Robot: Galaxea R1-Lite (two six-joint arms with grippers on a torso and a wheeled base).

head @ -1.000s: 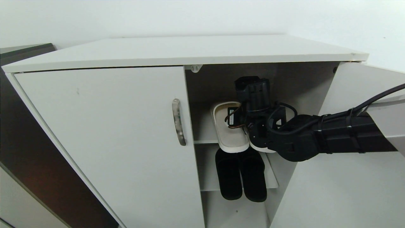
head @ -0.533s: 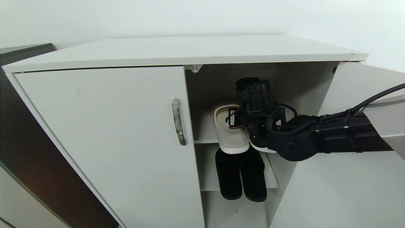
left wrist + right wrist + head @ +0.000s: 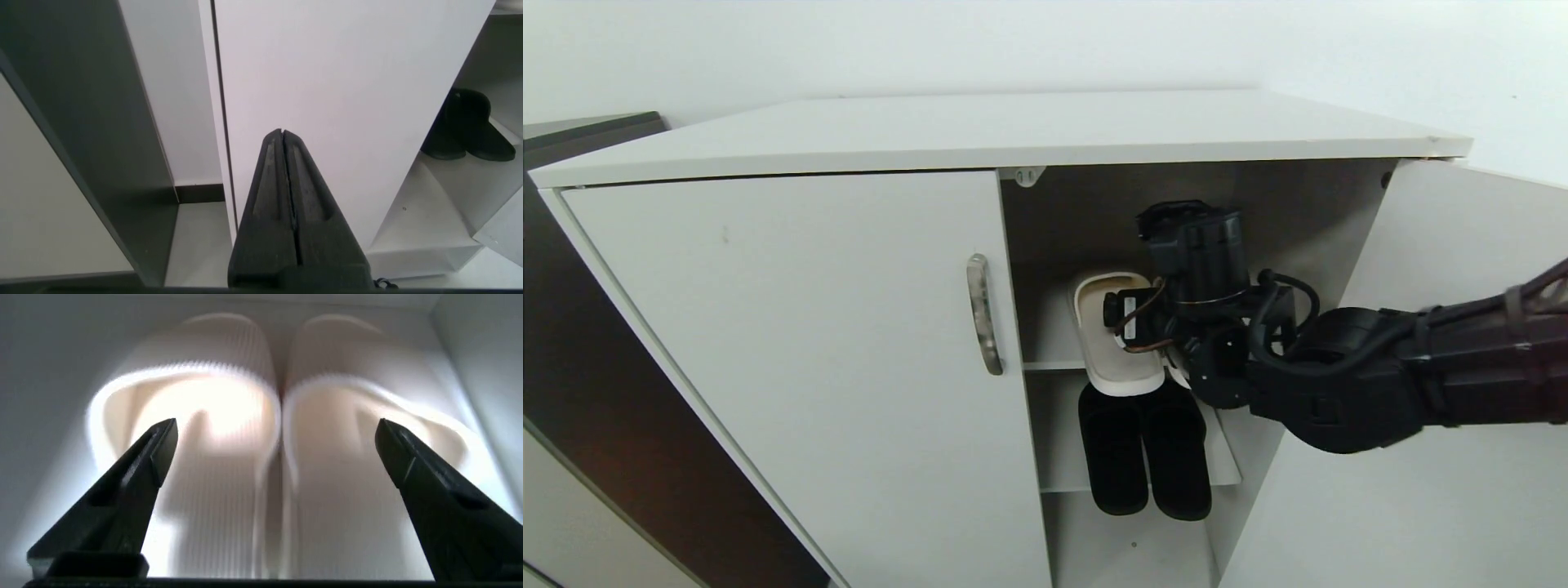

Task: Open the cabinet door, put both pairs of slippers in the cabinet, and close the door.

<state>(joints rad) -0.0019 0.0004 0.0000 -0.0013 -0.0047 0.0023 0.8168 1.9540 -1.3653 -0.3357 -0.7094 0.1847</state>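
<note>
The white cabinet [image 3: 1013, 122] has its left door [image 3: 809, 367] shut and its right door [image 3: 1421, 506] swung open. A pair of white slippers [image 3: 1119, 359] lies on the upper shelf, heels over the shelf's front edge. A pair of black slippers [image 3: 1147, 457] lies on the shelf below and is also seen from the left wrist as black slippers [image 3: 466, 126]. My right arm's wrist [image 3: 1196, 253] is inside the opening, above the white pair. My right gripper [image 3: 276, 425] is open, a little in front of the white slippers [image 3: 270, 482], with nothing held. My left gripper [image 3: 282, 135] is shut and empty, low before the shut door.
A metal handle [image 3: 983, 314] runs upright on the shut door near its inner edge. A dark brown unit [image 3: 605, 367] stands left of the cabinet. The open door flanks my right arm closely. The cabinet's bottom compartment [image 3: 1127, 547] is bare.
The white slippers settled slightly down onto the upper shelf. My right arm then drew back a little toward me and to the right, its gripper clear of them.
</note>
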